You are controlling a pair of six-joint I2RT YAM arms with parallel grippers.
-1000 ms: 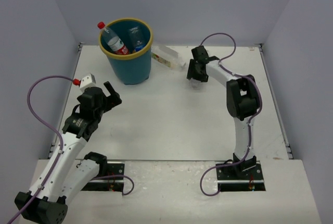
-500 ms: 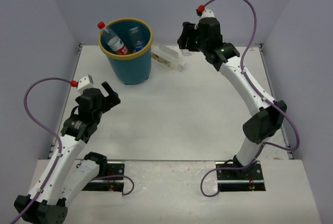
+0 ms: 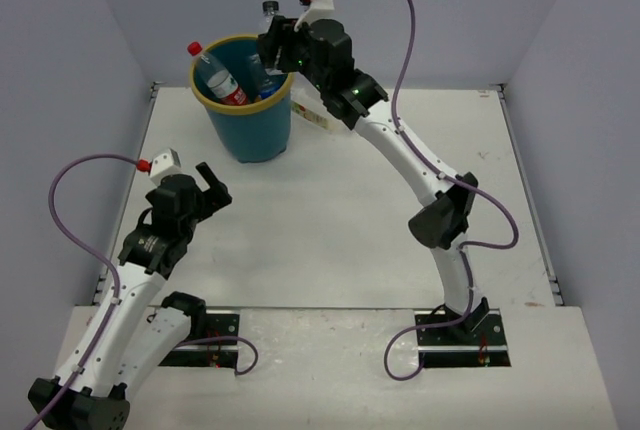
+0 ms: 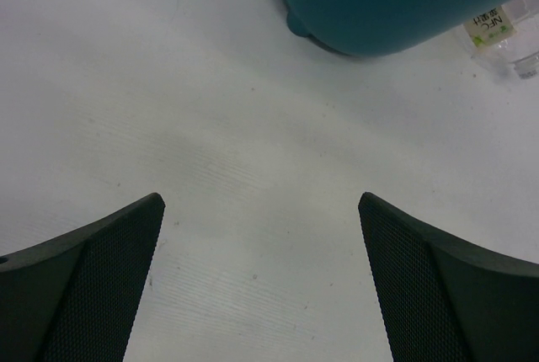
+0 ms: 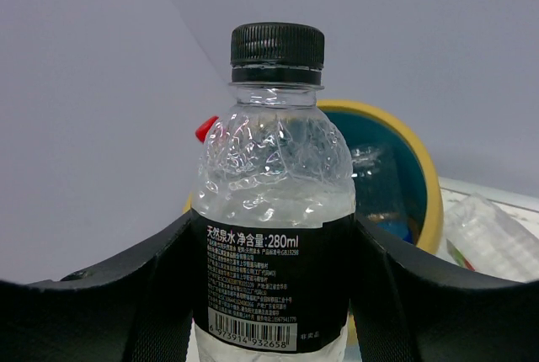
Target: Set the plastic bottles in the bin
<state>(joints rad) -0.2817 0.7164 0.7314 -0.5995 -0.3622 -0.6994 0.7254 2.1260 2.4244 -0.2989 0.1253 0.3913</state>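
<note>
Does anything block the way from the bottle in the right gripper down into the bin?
Nothing visible does. The right gripper holds the black-capped bottle by the bin's rim; the mouth is open, and the red-capped bottle and blue-labelled bottle inside leave room.

Teal, yellow, black, red and white on my screens.
I see the bin [image 3: 243,125] teal with a yellow rim; the black-capped bottle [image 5: 276,236] clear, its black label printed white; a red-capped bottle [image 3: 222,80] red-labelled; the table [image 3: 350,220] white; the left gripper [image 4: 259,202] black, its pads [image 4: 93,295] finely meshed.
</note>
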